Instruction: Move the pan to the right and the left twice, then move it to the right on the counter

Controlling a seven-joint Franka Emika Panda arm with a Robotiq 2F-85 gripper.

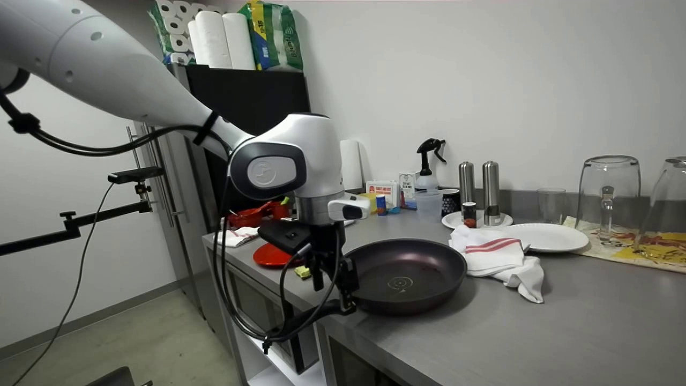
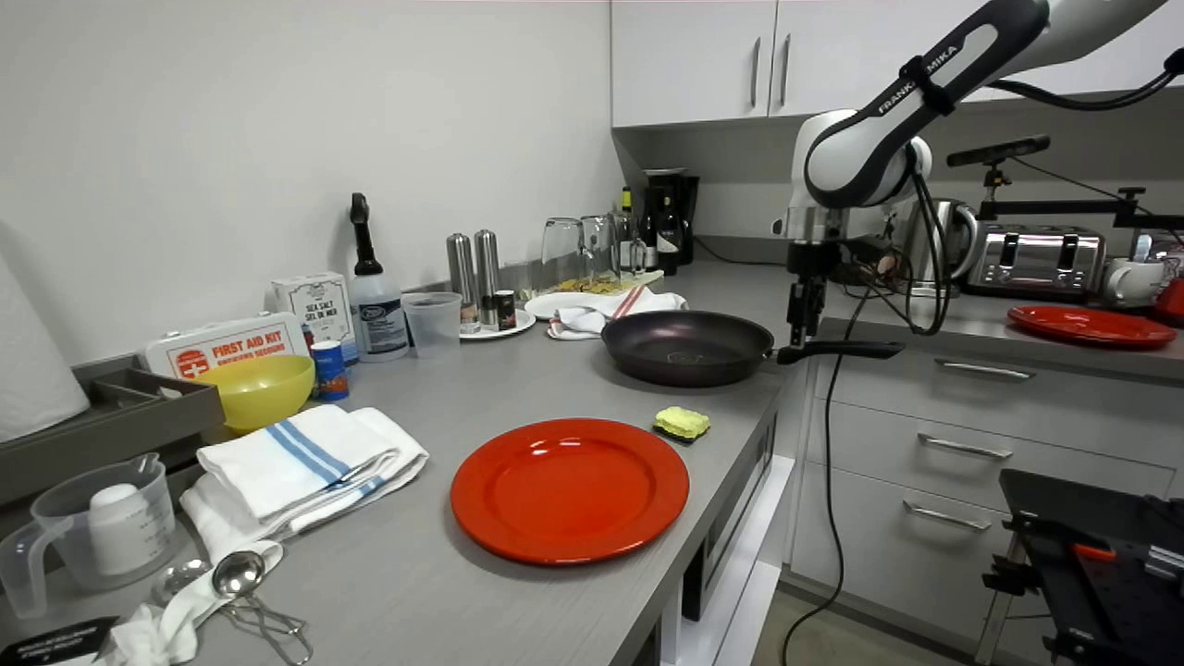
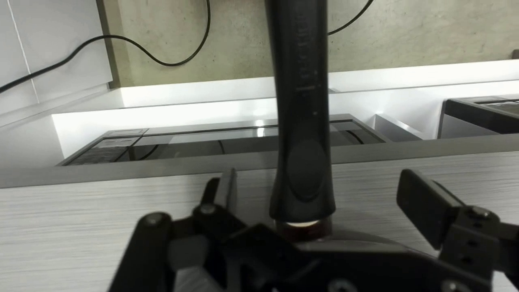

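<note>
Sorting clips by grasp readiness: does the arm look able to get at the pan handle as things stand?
Probably yes: the hand stands open, and the wrist view shows the pan handle between its fingers, a gap on each side and nothing blocking; how low they reach is unclear.

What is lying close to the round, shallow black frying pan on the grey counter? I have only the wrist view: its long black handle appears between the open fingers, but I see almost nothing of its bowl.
Observer: A crumpled white cloth towel with red stripes lies close beside the round black frying pan; whether they touch, I cannot tell.
Operator: I understand. And which object is nearest on its opposite side?
Observer: In both exterior views, a small yellow block-shaped sponge lies there.
Operator: Thank you. What do you see inside the frying pan?
Observer: A pale, round printed mark on its dark bottom.
</note>
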